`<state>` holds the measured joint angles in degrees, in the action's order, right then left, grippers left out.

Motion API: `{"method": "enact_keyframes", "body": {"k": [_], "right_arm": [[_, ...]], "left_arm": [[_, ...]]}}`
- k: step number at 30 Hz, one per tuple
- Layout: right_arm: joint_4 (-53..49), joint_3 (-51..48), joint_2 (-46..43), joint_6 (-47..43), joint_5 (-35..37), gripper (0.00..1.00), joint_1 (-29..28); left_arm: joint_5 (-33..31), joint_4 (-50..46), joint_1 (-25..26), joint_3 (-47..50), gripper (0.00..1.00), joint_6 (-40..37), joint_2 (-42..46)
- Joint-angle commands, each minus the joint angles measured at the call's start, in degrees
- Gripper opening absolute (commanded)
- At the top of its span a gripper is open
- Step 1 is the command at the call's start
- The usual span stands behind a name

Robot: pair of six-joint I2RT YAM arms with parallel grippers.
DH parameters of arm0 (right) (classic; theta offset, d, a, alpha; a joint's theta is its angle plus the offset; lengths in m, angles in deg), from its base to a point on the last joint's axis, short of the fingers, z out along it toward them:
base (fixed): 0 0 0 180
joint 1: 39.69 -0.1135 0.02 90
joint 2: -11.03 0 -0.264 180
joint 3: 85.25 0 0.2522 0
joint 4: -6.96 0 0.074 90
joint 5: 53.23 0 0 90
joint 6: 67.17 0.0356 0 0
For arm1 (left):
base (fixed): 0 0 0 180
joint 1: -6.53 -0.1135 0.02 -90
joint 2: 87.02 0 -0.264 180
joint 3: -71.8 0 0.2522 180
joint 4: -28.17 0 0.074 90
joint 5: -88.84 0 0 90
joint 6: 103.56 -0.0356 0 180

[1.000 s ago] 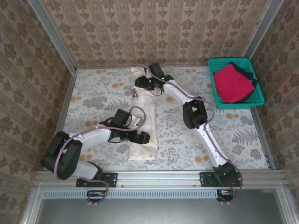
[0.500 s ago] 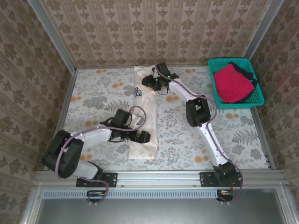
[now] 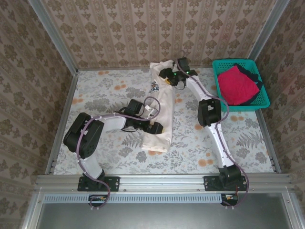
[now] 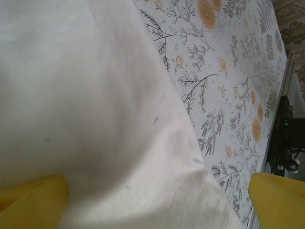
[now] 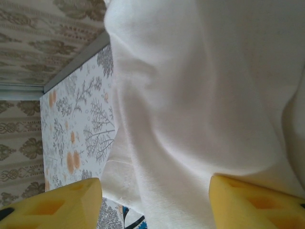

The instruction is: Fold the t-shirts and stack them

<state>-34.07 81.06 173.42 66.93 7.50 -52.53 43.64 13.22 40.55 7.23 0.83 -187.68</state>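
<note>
Floral table (image 3: 95, 98) w/ cream tee (image 3: 166, 109)

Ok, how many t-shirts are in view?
3. The cream-white t-shirt lies on the table; the red t-shirt and dark t-shirt are in the teal basket. Others may hide beneath.

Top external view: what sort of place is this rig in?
Probably a mock-home test booth: wallpapered panels on aluminium posts box in a floral-clothed table holding a teal basket.
</note>
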Motion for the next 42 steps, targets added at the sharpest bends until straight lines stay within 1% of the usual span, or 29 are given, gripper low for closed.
{"method": "enact_keyframes", "body": {"k": [1,3,5,6,7,9,12,13,16,17,22,23,25,29,30,31,32,36,38,40,42], "right_arm": [[-4.7,-0.7,-1.4,-5.6,1.7,0.70,0.6],[-3.7,-3.2,-4.0,-6.8,1.5,0.76,0.8],[0.5,-7.6,-7.2,-7.7,0.4,0.82,1.3],[1.9,-9.8,-8.8,-8.1,0.4,0.84,1.4],[3.0,-12.3,-10.7,-8.8,0.8,0.89,1.5],[4.9,-16.6,-14.4,-11.0,1.8,0.95,1.4],[7.9,-24.8,-20.9,-15.1,2.7,0.98,1.3],[9.7,-29.0,-23.8,-16.8,3.8,1.00,1.1],[15.2,-42.3,-32.7,-22.3,7.9,1.00,0.3],[16.2,-45.9,-35.1,-23.2,9.5,1.00,0.1],[20.7,-64.0,-48.7,-30.1,15.6,1.00,-0.9],[21.1,-67.4,-51.2,-32.3,16.0,1.00,-1.5],[23.1,-73.1,-56.0,-36.8,16.7,1.00,-2.9],[27.1,-86.8,-65.7,-47.6,17.1,1.00,-7.9],[26.9,-88.8,-67.2,-49.3,17.4,1.00,-9.0],[26.3,-90.8,-68.8,-51.7,16.2,1.00,-10.6],[26.1,-92.8,-70.2,-53.6,15.5,1.00,-12.1],[26.8,-99.8,-74.3,-58.4,13.0,1.00,-18.9],[26.3,-102.0,-75.7,-60.1,11.1,1.00,-22.7],[25.3,-104.1,-76.9,-62.8,9.3,1.00,-26.4],[24.5,-106.0,-78.1,-66.0,9.3,0.99,-30.3]], "left_arm": [[1.5,-1.5,-0.1,1.3,1.00,-1.7,2.1],[1.4,-2.2,-0.1,1.7,1.00,-1.6,4.5],[2.8,0.1,-0.5,3.4,1.00,-0.2,7.4],[3.4,1.5,-0.9,4.1,1.00,0.9,8.5],[3.8,2.8,-1.5,4.9,1.00,1.7,9.5],[3.7,2.9,-2.5,5.2,1.00,1.9,11.3],[1.3,2.4,-4.0,5.2,1.00,0.4,13.2],[1.1,3.1,-5.0,5.3,1.00,0.2,13.5],[-1.0,4.9,-7.6,5.3,1.00,0.3,13.6],[-2.3,5.3,-9.8,5.2,1.00,0.4,13.7],[-7.5,4.8,-12.8,3.8,1.00,-0.1,15.0],[-7.6,4.3,-13.1,3.7,1.00,-1.0,15.6],[-10.0,2.6,-13.7,3.5,1.00,-3.2,16.9],[-14.2,-3.7,-14.3,2.9,1.00,-9.5,21.4],[-15.5,-5.6,-14.4,2.5,1.00,-10.6,22.7],[-18.0,-7.4,-14.6,2.3,1.00,-11.4,24.5],[-19.1,-8.4,-14.9,2.4,1.00,-13.1,26.3],[-24.0,-12.3,-15.3,3.7,1.00,-21.9,34.7],[-22.2,-15.6,-15.9,4.1,1.00,-28.6,38.7],[-21.1,-19.9,-16.2,3.4,1.00,-33.6,41.4],[-18.6,-24.6,-16.5,2.1,1.00,-37.8,43.2]]}}
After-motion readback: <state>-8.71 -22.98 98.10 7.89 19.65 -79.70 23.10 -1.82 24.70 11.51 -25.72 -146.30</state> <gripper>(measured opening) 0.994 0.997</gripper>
